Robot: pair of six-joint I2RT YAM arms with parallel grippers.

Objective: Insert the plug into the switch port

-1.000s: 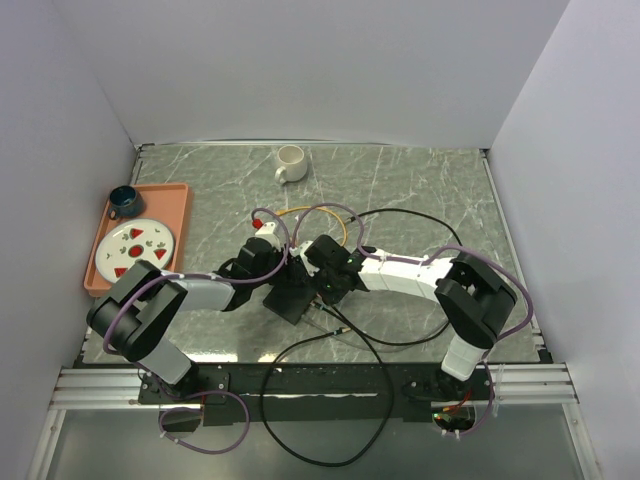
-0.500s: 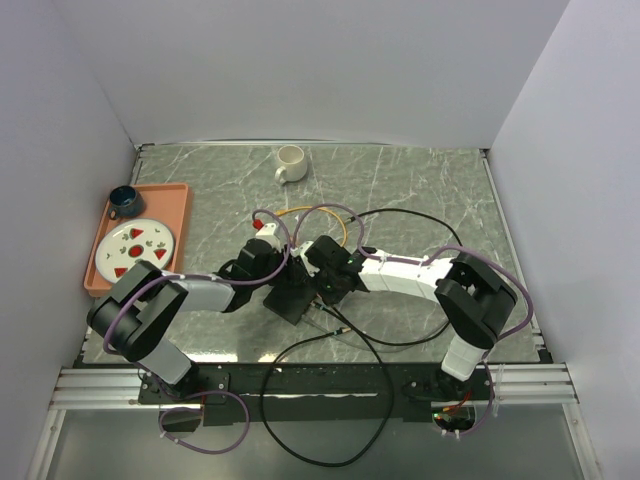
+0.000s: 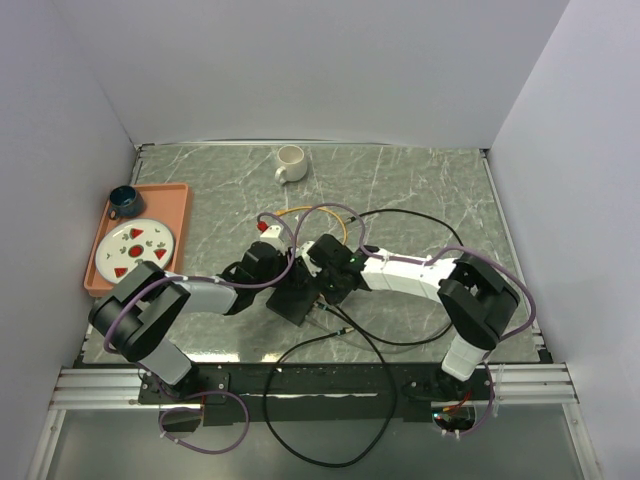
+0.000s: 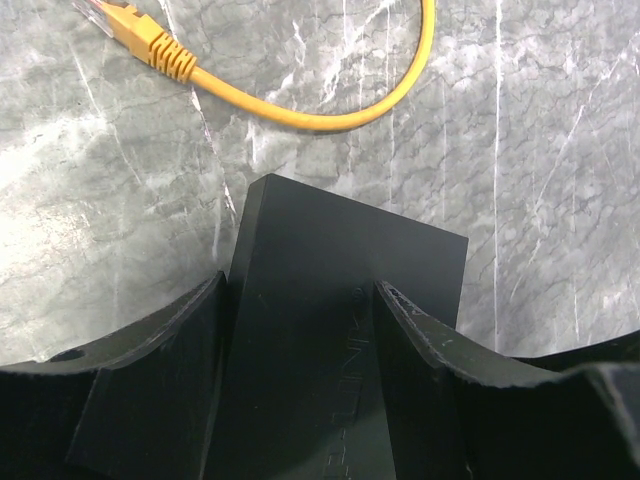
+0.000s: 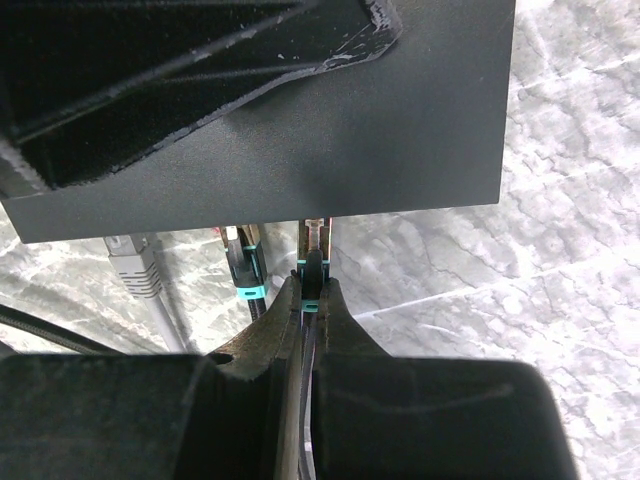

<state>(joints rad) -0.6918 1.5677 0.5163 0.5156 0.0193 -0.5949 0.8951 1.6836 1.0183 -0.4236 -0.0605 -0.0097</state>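
The flat matte-black box [image 3: 292, 298] lies mid-table. My left gripper [image 4: 300, 285] is clamped on the box [image 4: 345, 260]: one finger sits at its left edge and the other lies over its top face. My right gripper [image 5: 313, 285] is shut on a black plug with cyan trim [image 5: 314, 262]. The plug's clear tip [image 5: 316, 232] touches the near narrow edge of the box [image 5: 300, 150]. The switch port itself is hidden under that edge. In the top view my right gripper [image 3: 322, 286] meets the box from the right.
A second cyan-trimmed plug [image 5: 243, 268] and a grey plug [image 5: 130, 262] sit in the same edge. A loose yellow cable [image 4: 300, 118] with its plug [image 4: 140, 35] lies beyond the box. Black cables [image 3: 400, 335] loop nearby. A white cup [image 3: 290, 162] and an orange tray [image 3: 150, 190] stand farther off.
The left wrist has edged slightly to the right with the box. The right gripper stays shut on the plug at the box's edge.
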